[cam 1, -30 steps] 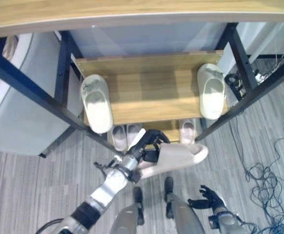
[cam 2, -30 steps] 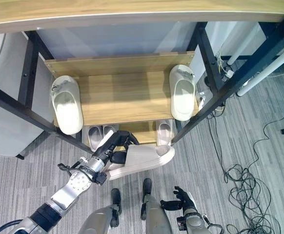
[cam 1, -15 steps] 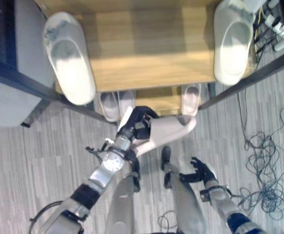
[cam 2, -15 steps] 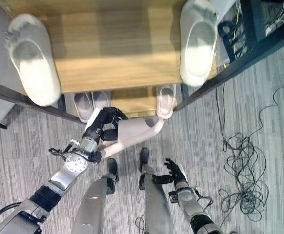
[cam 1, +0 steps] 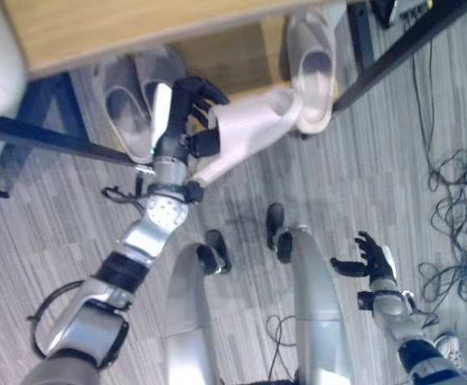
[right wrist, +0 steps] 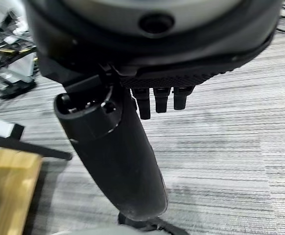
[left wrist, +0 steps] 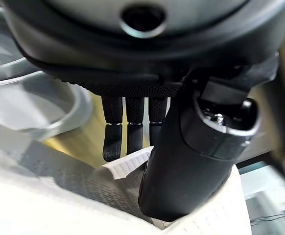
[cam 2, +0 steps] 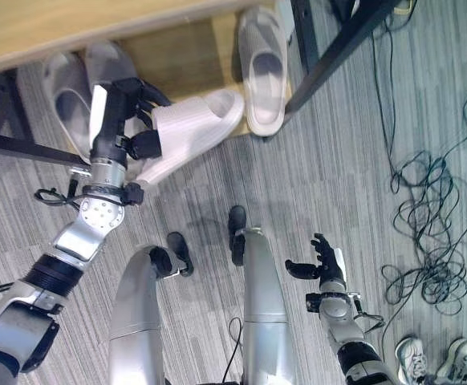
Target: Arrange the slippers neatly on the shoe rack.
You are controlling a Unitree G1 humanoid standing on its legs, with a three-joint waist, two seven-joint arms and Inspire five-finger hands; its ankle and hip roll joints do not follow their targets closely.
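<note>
At the upper left of the left eye view, a pair of pale grey foam slippers [cam 1: 129,92] lay side by side on the lowest wooden shelf [cam 1: 217,56] of the black-framed shoe rack [cam 1: 53,136], heels pointing toward the bottom of the frame. Just right of that pair, the left hand [cam 1: 187,108] had its dark fingers [left wrist: 128,132] and thumb curled over the heel end of a white ribbed foam slipper [cam 1: 245,132], clamped on it. This slipper hung tilted above the grey striped carpet floor [cam 1: 41,233], its toe reaching toward the upper right and ending just beside a single pale grey slipper [cam 1: 312,68], which lay at the shelf's front edge with its heel past it. A black rack leg [cam 1: 386,60] ran diagonally at the upper right. Farther right, loose black cables [cam 1: 458,233] lay tangled on the carpet. At the lower right, the right hand [cam 1: 370,258] hung above the floor with its fingers spread apart and holding nothing. A pair of white shoes [cam 2: 434,357] showed in the bottom right corner of the right eye view.
</note>
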